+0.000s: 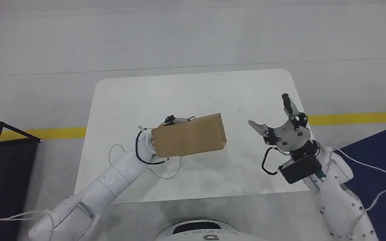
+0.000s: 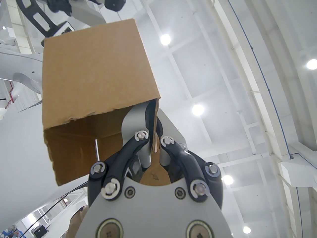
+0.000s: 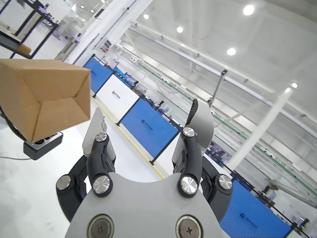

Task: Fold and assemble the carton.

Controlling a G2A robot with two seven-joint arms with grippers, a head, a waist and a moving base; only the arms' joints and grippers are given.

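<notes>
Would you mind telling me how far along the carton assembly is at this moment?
Done: the carton is opened into a box shape and held above the table. In hand: the left gripper pinches one wall at its open end. Left: that end is unclosed; the right gripper is open and empty, apart from it. The far end's state is unclear.

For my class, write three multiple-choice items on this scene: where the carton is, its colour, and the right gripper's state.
1. Where is the carton? A flat on the table; B in the left gripper; C on the floor.
2. What colour is the carton? A brown; B white; C blue.
3. How is the right gripper? A shut on the carton; B open and empty; C shut and empty.
Answers: 1 B, its jaws pinch one carton wall; 2 A, plain brown cardboard; 3 B, its jaws stand apart, nothing between.
</notes>
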